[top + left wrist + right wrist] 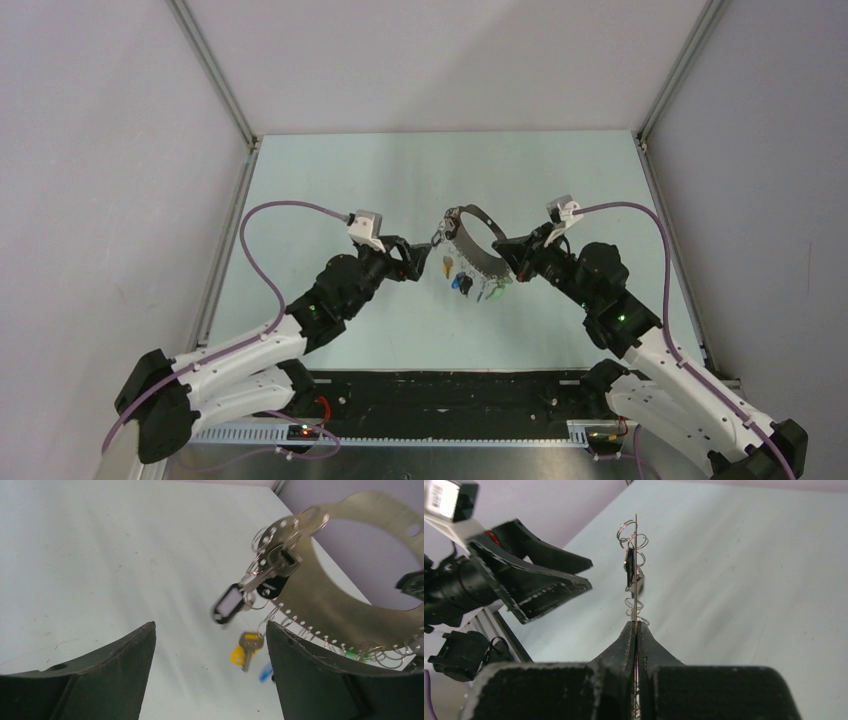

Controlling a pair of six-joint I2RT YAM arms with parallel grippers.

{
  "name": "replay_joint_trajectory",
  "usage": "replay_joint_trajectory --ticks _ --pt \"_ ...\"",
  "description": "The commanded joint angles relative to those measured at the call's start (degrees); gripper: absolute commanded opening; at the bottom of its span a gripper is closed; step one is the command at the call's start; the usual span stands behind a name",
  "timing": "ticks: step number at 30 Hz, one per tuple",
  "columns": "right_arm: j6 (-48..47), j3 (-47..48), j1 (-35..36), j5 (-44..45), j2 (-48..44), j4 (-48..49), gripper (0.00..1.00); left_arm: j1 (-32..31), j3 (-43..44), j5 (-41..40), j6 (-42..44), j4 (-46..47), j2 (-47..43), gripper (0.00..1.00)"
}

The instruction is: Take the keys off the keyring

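The keyring [476, 258] is held upright above the middle of the bench [340, 170], clamped in the right gripper [636, 626]. The keys [274, 569] are hung from its rim. The left gripper [210, 630] is found spread apart beside them, nothing gripped.

keyring [320, 595] raised above table [330, 180], keys [248, 647] hanging along its lower edge
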Motion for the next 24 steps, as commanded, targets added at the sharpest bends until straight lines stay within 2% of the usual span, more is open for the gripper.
replay_joint_trajectory --ticks 1,10,12,14,16,18,19,20,24 --pt "-1.3 3.4 -0.7 -2.0 -2.1 -1.7 0.0 -0.2 0.7 2.6 2.2 4.2 -0.8 0.84" --pt "-19.1 3.9 1.5 -1.9 0.1 3.3 0.0 -0.2 -1.9 3.0 3.9 9.7 -0.3 0.83" --pt "-27.0 4.4 4.0 -0.8 0.8 4.4 0.0 -0.2 -2.5 1.8 4.0 10.1 -0.6 0.8" --pt "-43.8 4.7 7.5 -0.1 1.5 4.8 0.0 -0.2 -2.7 1.3 4.6 10.4 -0.8 0.75" --pt "-56.4 4.8 11.2 1.1 2.4 5.1 0.0 -0.2 -2.9 1.6 5.6 10.7 -0.9 0.74" --pt "-64.1 5.4 14.3 4.0 3.2 6.3 0.0 -0.2 -3.0 2.2 6.3 10.9 -0.6 0.76" --pt "-65.9 6.4 15.7 5.3 3.4 6.5 0.0 -0.2 -3.1 3.5 6.8 11.1 -0.3 0.81" --pt "-68.6 6.9 16.2 6.2 3.9 6.5 0.0 -0.2 -3.0 4.6 8.3 11.6 -0.2 0.95" --pt "-74.1 10.2 18.5 8.3 5.6 6.5 0.0 -0.2 -2.9 10.4 12.3 12.2 -0.1 1.0"
